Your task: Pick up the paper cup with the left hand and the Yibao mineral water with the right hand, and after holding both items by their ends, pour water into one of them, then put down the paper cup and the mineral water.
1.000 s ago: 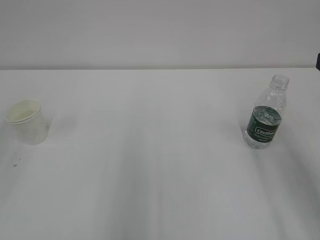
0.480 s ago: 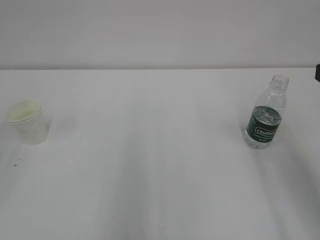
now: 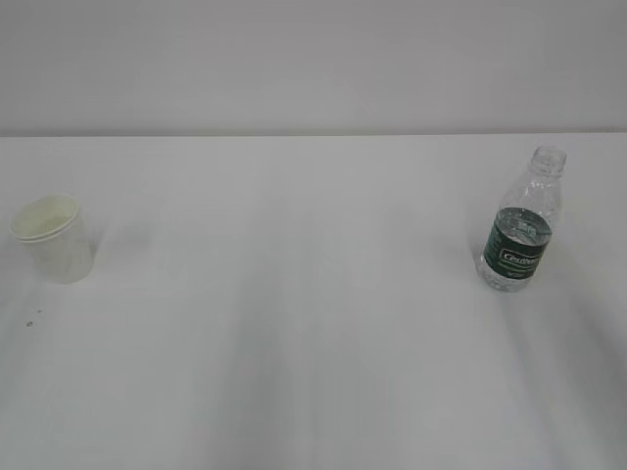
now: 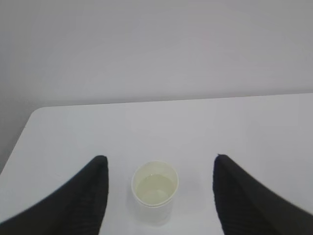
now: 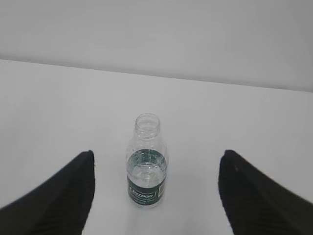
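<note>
In the exterior view the dark sliver that showed at the right edge half a second ago is gone, and neither arm appears there; the paper cup (image 3: 51, 238) and the Yibao mineral water (image 3: 520, 227) stand where they stood.

The white table (image 3: 294, 323) runs from edge to edge, its far border meeting a pale wall (image 3: 313, 59). The cup sits close to the table's left side, the bottle toward the right, and they are well apart with bare tabletop between them and in front of them. In the left wrist view the table's rounded left corner lies beyond the cup, to its left.

The left hand (image 4: 161, 169) looks down at a slant on the cup (image 4: 154, 191), its two black fingers (image 4: 90, 196) spread wide, one to each side of the cup and touching neither wall. The right hand (image 5: 156, 164) is set likewise over the bottle (image 5: 146, 164): its fingers (image 5: 73, 191) stand far apart, flanking the bottle with clear table on both sides, nothing gripped.

The cup stands upright, cream-white, with a doubled rim that reads as two nested cups; inside lies a pale, faintly yellowish bottom, and whether that is liquid I cannot tell. The bottle stands upright with no cap, its mouth open, its clear ribbed body wrapped in a dark green label with white lettering; water fills it to about the top of the label.
</note>
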### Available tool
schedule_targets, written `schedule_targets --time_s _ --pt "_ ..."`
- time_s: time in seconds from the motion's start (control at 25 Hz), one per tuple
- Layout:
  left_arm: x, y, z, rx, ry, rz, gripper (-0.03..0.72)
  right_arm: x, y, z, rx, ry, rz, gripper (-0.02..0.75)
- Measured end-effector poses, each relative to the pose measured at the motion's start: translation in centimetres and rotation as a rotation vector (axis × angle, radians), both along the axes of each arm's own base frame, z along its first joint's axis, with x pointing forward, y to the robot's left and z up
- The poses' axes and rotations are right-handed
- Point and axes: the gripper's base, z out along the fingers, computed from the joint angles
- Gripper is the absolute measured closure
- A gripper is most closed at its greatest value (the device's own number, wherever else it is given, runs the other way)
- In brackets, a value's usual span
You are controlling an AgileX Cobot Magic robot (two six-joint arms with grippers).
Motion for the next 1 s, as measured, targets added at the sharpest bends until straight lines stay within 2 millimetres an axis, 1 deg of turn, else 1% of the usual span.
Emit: schedule_targets --time_s 0.4,0.64,0.84,1.0 --pt "-1.7 0.0 0.5 0.0 0.002 -0.004 0.214 -1.7 -0.2 0.4 -0.007 0.027 -0.001 0.147" --pt "-3.0 0.1 1.0 -0.001 -0.013 -0.006 0.214 -2.6 -0.3 0.7 -0.007 0.02 -0.002 0.146" --pt "-3.5 0.1 1.1 0.001 0.016 -0.009 0.215 -3.3 -0.4 1.0 -0.007 0.027 -0.003 0.146" --pt "-3.7 0.1 1.6 0.001 0.03 -0.011 0.217 -3.9 -0.4 1.1 -0.009 0.039 -0.004 0.148"
